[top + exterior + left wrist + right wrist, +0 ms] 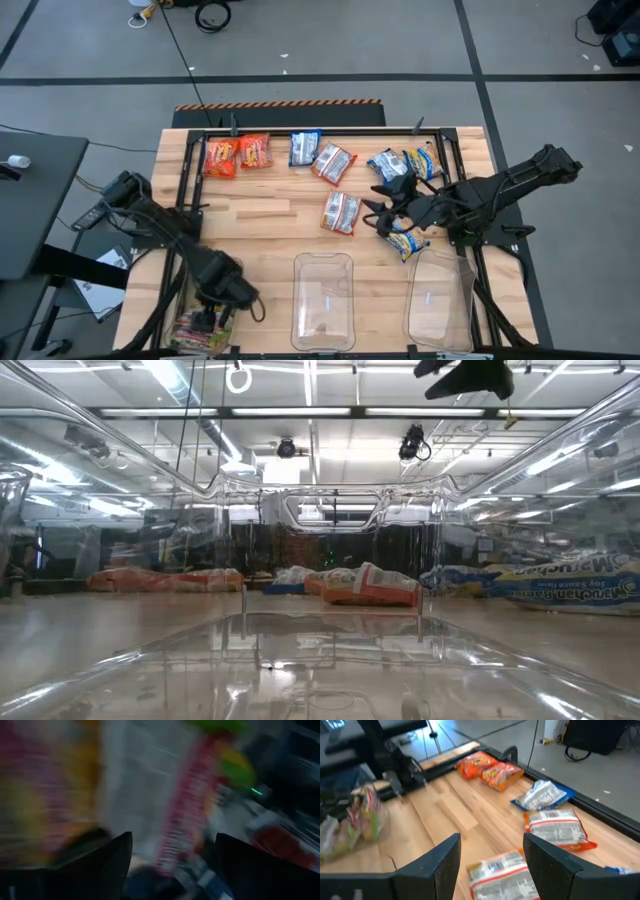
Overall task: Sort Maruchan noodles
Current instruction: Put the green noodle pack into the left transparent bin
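Noodle packets (340, 211) lay strewn across the table's (260, 225) far half, with several more piled in the near left bin (200, 330). The left gripper (205, 322) pointed down into that bin, jaws apart and empty. The right gripper (378, 210), jaws also apart, hung high above a mid-table packet.

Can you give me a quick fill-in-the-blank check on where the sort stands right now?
1. The left gripper hangs over the ___ bin, which holds noodle packets.
2. The middle bin holds ___ packets.
3. The right gripper has its fingers ___, holding nothing.
4. The two orange-red packets lie at the table's far ___ corner.

Missing words: left; no; open; left
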Robot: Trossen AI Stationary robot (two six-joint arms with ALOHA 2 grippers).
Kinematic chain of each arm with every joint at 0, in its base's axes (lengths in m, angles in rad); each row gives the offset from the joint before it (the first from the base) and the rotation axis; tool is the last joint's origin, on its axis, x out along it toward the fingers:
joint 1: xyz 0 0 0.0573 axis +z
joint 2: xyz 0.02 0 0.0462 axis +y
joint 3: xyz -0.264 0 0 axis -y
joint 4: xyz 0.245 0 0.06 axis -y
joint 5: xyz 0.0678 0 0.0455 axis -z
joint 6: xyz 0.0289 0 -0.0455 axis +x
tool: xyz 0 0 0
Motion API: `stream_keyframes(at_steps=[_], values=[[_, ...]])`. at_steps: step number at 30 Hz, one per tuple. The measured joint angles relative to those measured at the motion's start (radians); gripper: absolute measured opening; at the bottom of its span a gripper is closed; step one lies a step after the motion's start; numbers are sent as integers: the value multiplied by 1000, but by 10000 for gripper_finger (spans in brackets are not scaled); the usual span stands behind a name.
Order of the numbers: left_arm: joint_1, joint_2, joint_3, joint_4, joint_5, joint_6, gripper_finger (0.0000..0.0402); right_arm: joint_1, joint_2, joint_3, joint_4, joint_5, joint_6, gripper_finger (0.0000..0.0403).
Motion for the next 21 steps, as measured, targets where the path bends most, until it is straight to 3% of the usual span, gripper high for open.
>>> stream_keyframes(at_steps=[8,11,21], values=[[153,-9,39,-203,-262,7,269,0,0,0,-89,-57,1,220],[193,-11,37,-230,-303,5,262,0,0,0,-99,-66,1,220],[65,-11,-20,-124,-330,195,206,9,0,0,-147,-84,51,220]])
